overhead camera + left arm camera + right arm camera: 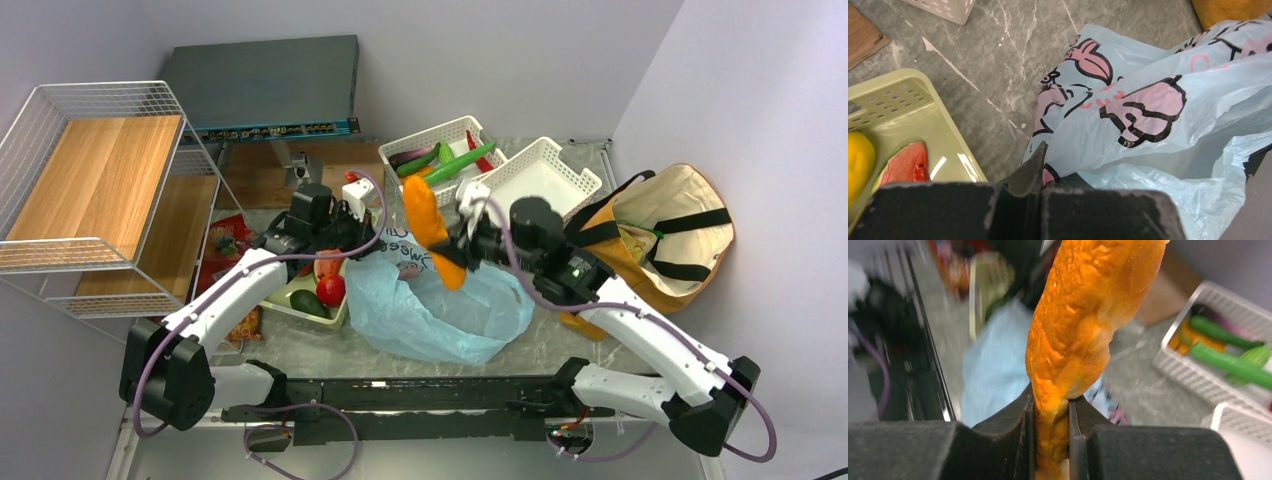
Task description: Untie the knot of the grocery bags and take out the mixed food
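The light-blue plastic bag (430,305) with pink and black print lies open and slack in the middle of the table. My left gripper (1043,165) is shut on the rim of that bag (1148,115), at its left side. My right gripper (1051,405) is shut on the narrow middle of an orange fried dough stick. It holds the dough stick up in the air over the bag's far edge. The mustard-brown tote (665,235) with black straps lies open at the right.
A pale green tray (345,312) left of the bag holds a red apple (331,290), an avocado (308,303), a watermelon slice (905,162) and a yellow mango (858,160). Two white baskets (545,175) stand behind, one with green vegetables (455,165). A wire shelf (95,190) and a red snack pack (225,240) are at left.
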Motion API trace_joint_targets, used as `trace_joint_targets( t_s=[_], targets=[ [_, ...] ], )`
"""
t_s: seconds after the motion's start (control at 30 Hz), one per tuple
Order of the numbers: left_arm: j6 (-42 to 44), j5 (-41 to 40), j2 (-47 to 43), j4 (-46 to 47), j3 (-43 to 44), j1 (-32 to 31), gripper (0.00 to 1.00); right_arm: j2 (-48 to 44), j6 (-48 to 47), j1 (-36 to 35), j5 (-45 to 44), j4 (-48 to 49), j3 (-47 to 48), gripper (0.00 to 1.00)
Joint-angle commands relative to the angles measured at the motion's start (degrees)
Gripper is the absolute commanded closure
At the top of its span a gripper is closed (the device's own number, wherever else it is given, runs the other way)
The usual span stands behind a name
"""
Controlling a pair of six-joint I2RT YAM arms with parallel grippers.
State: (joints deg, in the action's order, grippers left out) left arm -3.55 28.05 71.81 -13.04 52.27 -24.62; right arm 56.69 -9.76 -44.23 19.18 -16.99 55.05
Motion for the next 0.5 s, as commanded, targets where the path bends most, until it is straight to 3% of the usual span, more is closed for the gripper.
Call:
trace_joint_targets(
  t_s=[0.0,0.17,0.27,0.37,0.47],
  targets=[
    [2.8,-1.2,-0.9,-1.3,-0.4,-0.3,1.00,5.0,15.5,0.2,-7.5,13.0,18.5,1.00],
    [2.8,-0.3,-1.9,-0.6,-1.4,-0.3,1.00,11.4,22.9,3.3,-26.0,11.0,33.2,1.00],
    [2.8,-0.7,-3.4,-0.8,-2.0,-0.3,1.00,15.4,24.4,7.9,-36.8,4.0,38.7,1.00],
    [4.4,-0.8,-5.2,-1.5,-2.6,-0.3,1.00,18.0,29.3,15.1,-43.3,-2.2,38.1,1.00],
    [5.8,-0.7,-7.0,-2.4,-3.2,-0.3,1.00,20.0,34.0,23.8,-41.7,-5.9,34.1,1.00]
  ],
)
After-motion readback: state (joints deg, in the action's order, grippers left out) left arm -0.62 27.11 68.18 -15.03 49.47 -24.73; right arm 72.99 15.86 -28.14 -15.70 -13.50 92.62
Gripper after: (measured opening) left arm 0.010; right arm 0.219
